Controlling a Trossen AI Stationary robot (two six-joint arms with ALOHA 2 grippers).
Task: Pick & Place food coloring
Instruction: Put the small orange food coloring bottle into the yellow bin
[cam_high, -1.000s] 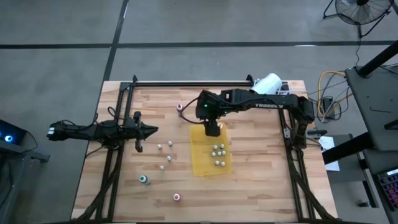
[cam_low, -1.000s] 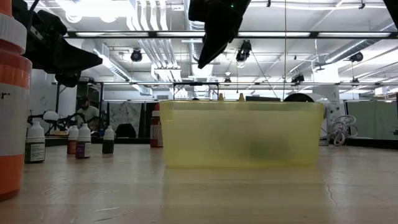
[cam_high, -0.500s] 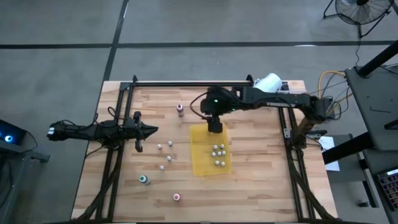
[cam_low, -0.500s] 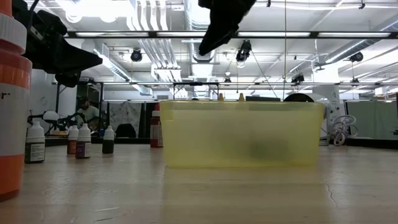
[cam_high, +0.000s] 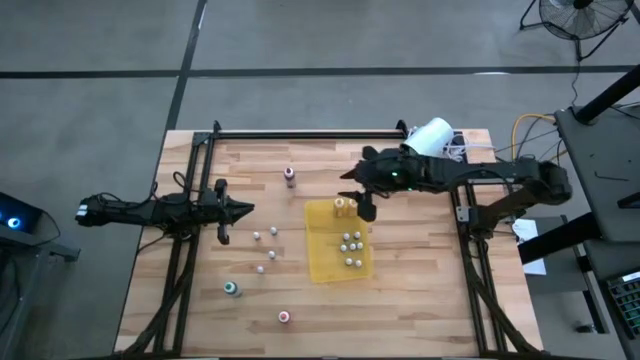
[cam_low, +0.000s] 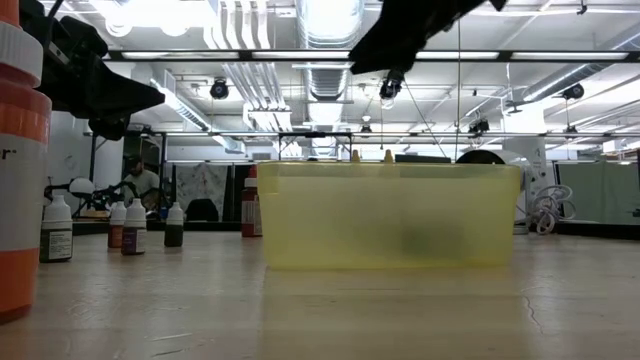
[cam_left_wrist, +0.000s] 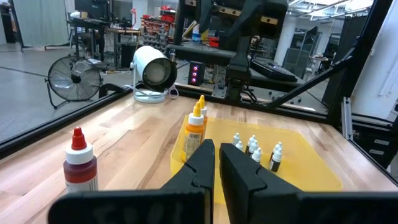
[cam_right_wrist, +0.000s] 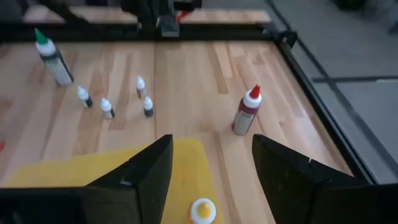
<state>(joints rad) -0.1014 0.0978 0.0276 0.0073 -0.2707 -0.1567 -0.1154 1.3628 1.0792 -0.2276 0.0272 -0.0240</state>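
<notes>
Since a second ago my right arm has swung away from above the far end of the shallow translucent yellow plastic tray (cam_high: 338, 240), and my right gripper (cam_high: 366, 207) now hangs just off the tray's far right corner, fingers spread wide and holding nothing. Left behind in that corner stand two orange-bodied, yellow-capped food coloring bottles (cam_high: 344, 205), upright and close together; a second ago only my gripper showed there. They sit just beside my open right gripper, slightly toward the table's middle, and in my right wrist view one yellow cap (cam_right_wrist: 203, 210) shows low between my two dark fingers.

A cluster of small whitish dropper bottles (cam_high: 351, 246) with pointed tips stands upright in the middle of the tray. On the pale planked wooden tabletop (cam_high: 420, 280), four more small whitish bottles (cam_high: 267, 245) stand to the left of the tray, a maroon-capped bottle (cam_high: 289, 175) stands near the far edge, and a teal-capped bottle (cam_high: 231, 289) and a pink-capped bottle (cam_high: 284, 317) stand toward the near edge.

My left gripper (cam_high: 244, 208) is held still well above the table's left side, fingers pressed together and empty, well apart from the tray. A white cylindrical device (cam_high: 430, 133) lies at the far right corner.
</notes>
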